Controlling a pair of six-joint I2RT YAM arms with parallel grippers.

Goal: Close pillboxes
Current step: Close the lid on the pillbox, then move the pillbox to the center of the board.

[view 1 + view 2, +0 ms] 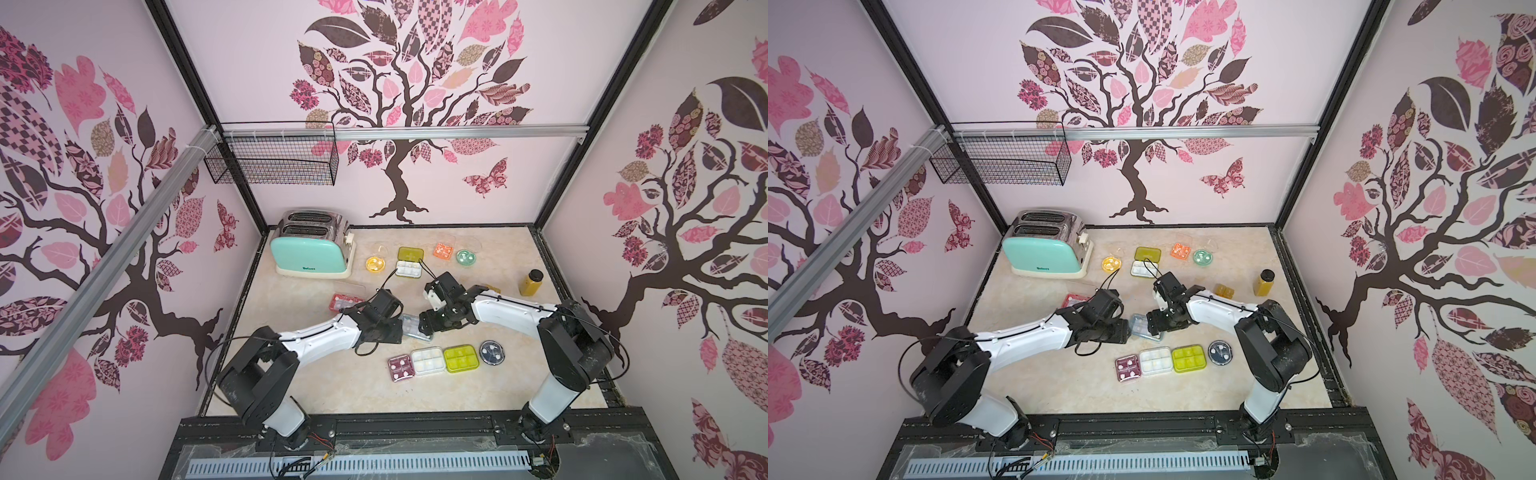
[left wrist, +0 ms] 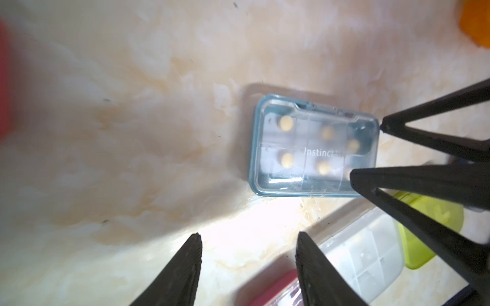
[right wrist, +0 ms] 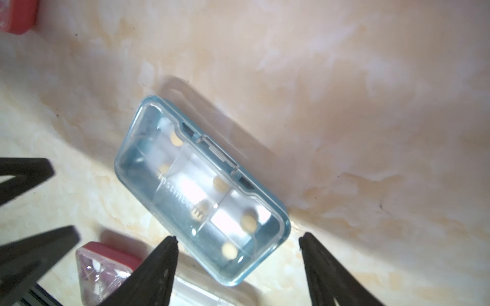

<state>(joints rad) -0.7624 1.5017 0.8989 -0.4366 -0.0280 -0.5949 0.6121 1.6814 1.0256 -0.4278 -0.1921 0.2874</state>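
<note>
A blue pillbox (image 1: 412,325) (image 1: 1140,327) lies on the table between my two wrists, its clear lid down flat over pale pills. My left gripper (image 2: 249,235) is open, a short way off the blue pillbox (image 2: 313,148), with nothing between its fingers. My right gripper (image 3: 238,237) is open too, and one corner of the blue pillbox (image 3: 201,190) lies between its fingertips without touching them. In front, a maroon (image 1: 401,367), a white (image 1: 428,360), a yellow-green (image 1: 461,358) and a round navy pillbox (image 1: 492,352) sit in a row with lids down.
Open-lidded boxes stand further back: pink (image 1: 343,302), round yellow (image 1: 375,263), white with an olive lid (image 1: 409,268), orange (image 1: 443,250), round mint (image 1: 466,257). A mint toaster (image 1: 311,253) stands back left. An amber bottle (image 1: 530,282) and a small orange block (image 1: 492,288) stand right.
</note>
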